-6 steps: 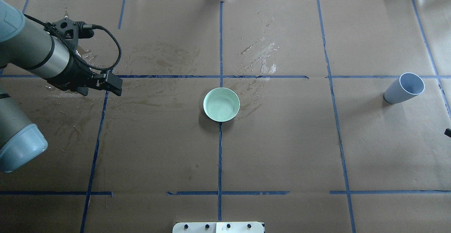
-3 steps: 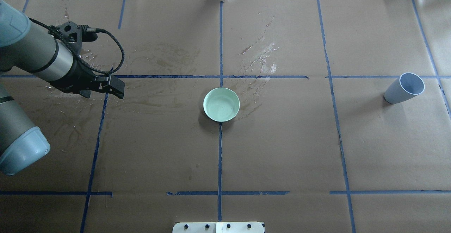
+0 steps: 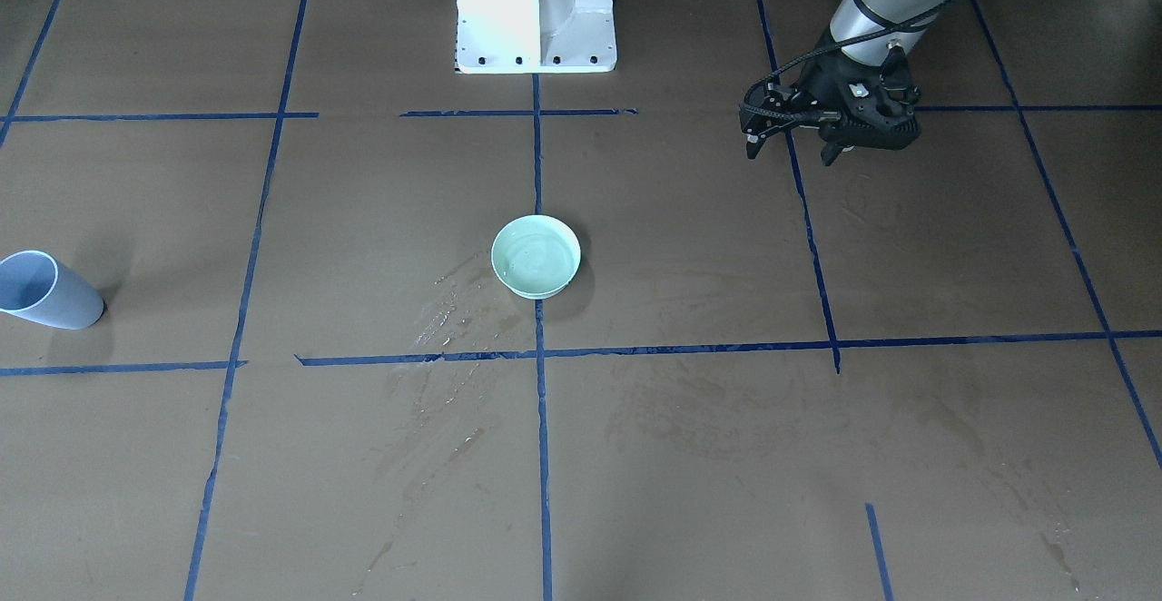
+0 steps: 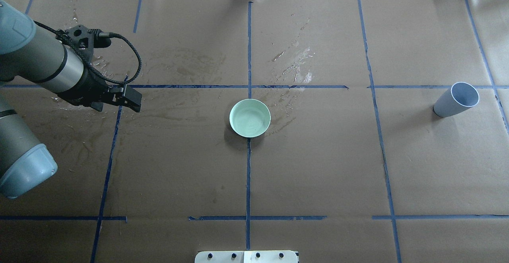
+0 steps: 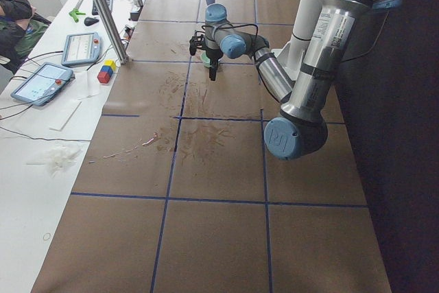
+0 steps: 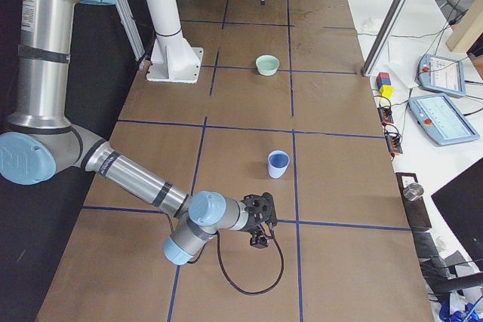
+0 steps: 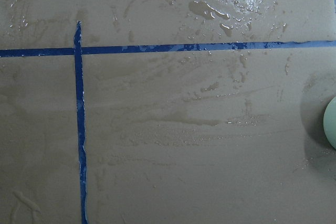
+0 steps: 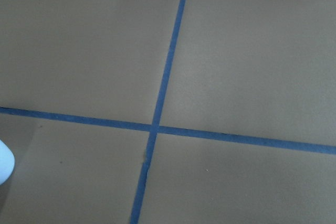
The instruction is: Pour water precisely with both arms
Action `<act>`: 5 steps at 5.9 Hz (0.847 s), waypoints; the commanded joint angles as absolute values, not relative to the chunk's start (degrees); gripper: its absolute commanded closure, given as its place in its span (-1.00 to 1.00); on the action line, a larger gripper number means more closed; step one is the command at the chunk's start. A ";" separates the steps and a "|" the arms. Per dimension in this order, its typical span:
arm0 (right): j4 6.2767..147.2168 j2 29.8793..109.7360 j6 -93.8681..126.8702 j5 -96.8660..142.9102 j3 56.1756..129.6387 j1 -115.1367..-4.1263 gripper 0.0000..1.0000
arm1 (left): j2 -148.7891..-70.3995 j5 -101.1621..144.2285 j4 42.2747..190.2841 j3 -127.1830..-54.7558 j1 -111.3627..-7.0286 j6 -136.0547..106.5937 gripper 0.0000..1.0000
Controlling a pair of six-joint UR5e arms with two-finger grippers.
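The water lies in the green bowl at centre frame, well apart from the left gripper at upper right, fingers spread and empty. The right gripper sits low in the right-side view; it is open.

Brown paper-covered table, blue tape grid, pale green bowl at centre, blue-grey cup far right, water splashes.

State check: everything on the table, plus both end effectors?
bowl: upright, holds water
cup: upright, standing alone, contents unclear
left end effector: holding nothing; open
right end effector: holding nothing; open
table paper: wet smears and droplets beside bowl
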State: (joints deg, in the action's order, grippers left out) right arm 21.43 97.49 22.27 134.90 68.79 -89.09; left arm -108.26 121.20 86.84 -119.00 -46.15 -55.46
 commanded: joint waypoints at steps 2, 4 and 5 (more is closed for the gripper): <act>67.76 89.69 -6.09 139.19 72.30 -94.97 -1.00 | -108.28 120.94 86.84 -118.92 -46.06 -55.46 -1.00; 91.50 90.34 -6.07 138.10 91.58 -97.64 -1.00 | -109.93 118.59 86.84 -118.39 -42.21 -58.95 -1.00; 90.80 93.57 -5.98 137.38 94.98 -97.65 -1.00 | -110.56 115.43 86.84 -118.04 -38.97 -61.67 -1.00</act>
State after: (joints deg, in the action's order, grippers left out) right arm 88.42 91.21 -5.91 138.18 90.18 -97.40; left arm -109.80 118.02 86.84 -118.38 -41.78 -59.24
